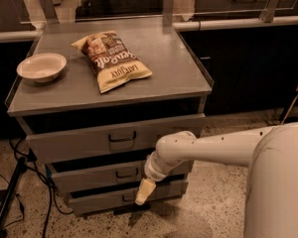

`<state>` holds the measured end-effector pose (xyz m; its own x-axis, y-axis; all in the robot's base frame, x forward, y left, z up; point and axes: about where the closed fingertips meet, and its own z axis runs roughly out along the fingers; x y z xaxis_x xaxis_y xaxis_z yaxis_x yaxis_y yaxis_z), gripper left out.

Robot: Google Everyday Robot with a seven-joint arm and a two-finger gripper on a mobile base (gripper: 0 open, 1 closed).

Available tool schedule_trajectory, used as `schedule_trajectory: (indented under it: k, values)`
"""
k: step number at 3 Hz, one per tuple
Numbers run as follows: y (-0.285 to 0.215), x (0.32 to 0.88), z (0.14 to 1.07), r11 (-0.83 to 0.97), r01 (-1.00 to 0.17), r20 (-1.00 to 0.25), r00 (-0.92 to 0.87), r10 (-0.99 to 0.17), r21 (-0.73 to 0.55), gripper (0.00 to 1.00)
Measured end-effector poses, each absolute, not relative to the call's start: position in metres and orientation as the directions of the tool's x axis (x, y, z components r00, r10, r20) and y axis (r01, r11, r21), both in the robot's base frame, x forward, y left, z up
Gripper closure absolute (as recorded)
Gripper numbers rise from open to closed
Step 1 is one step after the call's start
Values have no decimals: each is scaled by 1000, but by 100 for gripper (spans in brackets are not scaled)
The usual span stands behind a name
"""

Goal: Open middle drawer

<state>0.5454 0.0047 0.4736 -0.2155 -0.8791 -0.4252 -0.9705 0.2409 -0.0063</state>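
Note:
The middle drawer (97, 176) is the low, wide grey front in the middle of the grey metal cabinet, with a small dark loop handle (126, 173) at its centre. A dark gap shows above its front. My gripper (143, 192) hangs from the white arm (208, 148), which reaches in from the right. The gripper points down. It sits just below and to the right of the middle drawer's handle, in front of the lowest drawer's upper edge. It holds nothing that I can see.
The taller top drawer (79, 140) with a bigger handle is above, and the lowest drawer (99, 201) is below. On the cabinet top (174, 68) lie a white bowl (41, 67) and a chip bag (111, 59). Cables and a dark pole (10, 197) stand at the left.

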Motion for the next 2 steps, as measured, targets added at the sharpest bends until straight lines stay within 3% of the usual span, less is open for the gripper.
schedule_trajectory:
  k: [2]
  values:
    - [1,565,468,229,-972,-409,-192,-892,-42,0]
